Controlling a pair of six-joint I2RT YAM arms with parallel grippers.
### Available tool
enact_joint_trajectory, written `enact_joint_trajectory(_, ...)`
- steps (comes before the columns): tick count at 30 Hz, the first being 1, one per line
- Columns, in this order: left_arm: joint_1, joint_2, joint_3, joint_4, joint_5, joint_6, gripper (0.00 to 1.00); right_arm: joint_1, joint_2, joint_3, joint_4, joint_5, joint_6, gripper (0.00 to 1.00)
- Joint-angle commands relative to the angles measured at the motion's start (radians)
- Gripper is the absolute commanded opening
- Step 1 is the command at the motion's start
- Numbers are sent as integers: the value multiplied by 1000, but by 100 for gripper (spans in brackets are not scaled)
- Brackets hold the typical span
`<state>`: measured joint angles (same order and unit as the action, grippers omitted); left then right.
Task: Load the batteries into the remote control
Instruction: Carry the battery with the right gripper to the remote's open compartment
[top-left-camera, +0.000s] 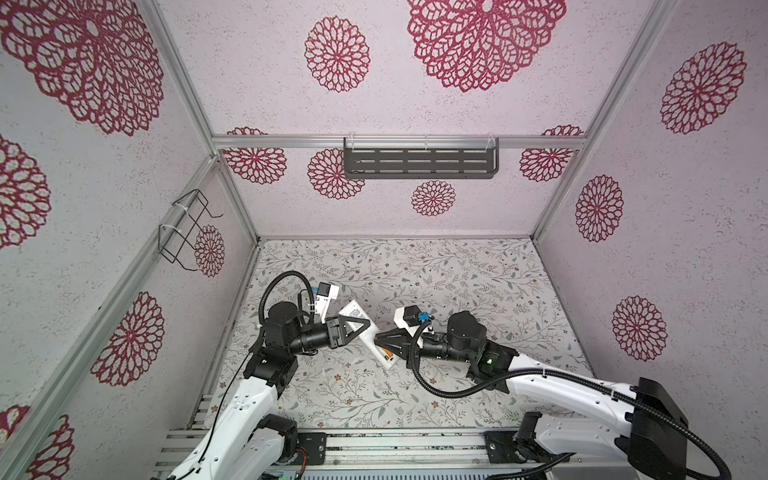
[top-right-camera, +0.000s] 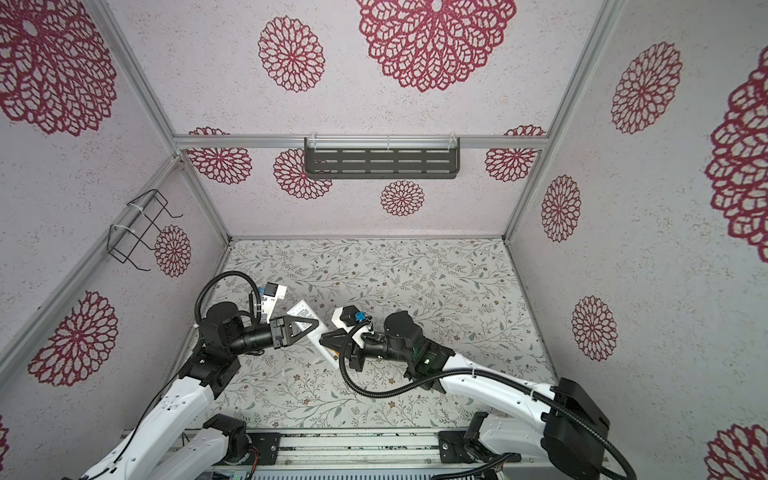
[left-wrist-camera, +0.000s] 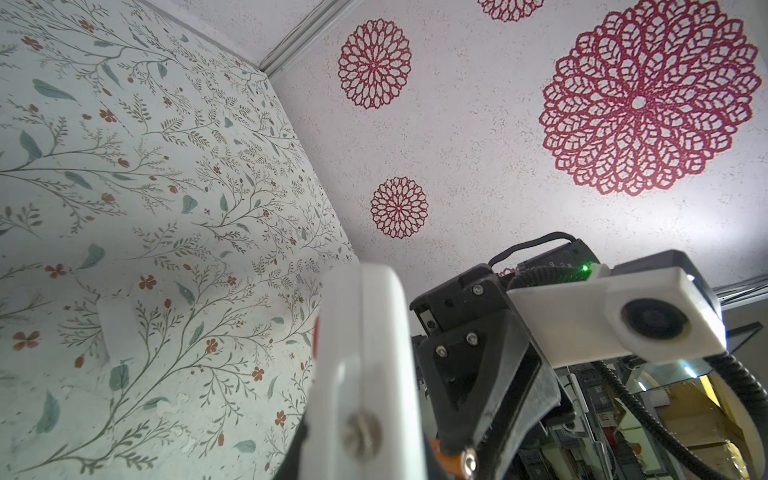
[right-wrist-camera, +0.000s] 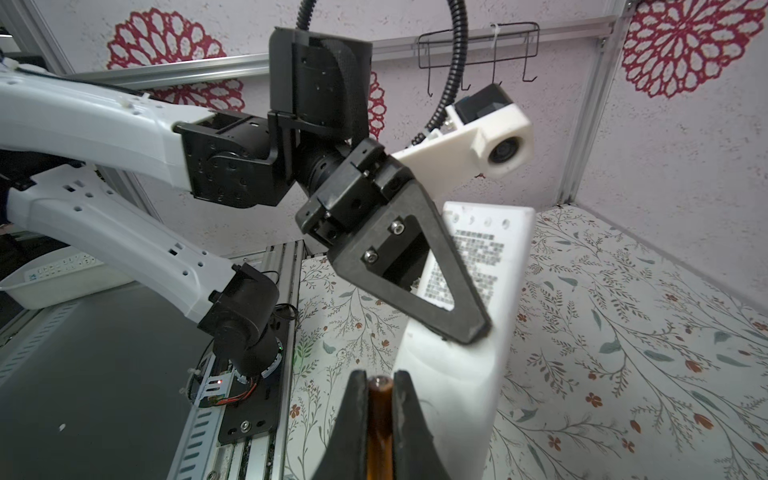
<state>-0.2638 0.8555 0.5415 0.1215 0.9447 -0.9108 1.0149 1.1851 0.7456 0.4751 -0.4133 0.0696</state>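
Left claw (top-left-camera: 368, 325) clamps the remote (top-left-camera: 354, 311), back up. Right claw (right-wrist-camera: 379, 376), pinching a battery (right-wrist-camera: 379, 419), should square it lengthwise with the remote just beyond its tips, then press gently.

remote control (top-left-camera: 370, 342) over table (top-left-camera: 457, 282), between left gripper (top-left-camera: 368, 324) and right gripper (top-left-camera: 376, 337), battery (right-wrist-camera: 379, 417) in latter
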Motion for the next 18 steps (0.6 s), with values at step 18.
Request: enact_joint_trajectory(18,40,17,-27,223,83,-127,0,30,-3,-58,109,99,-24,9)
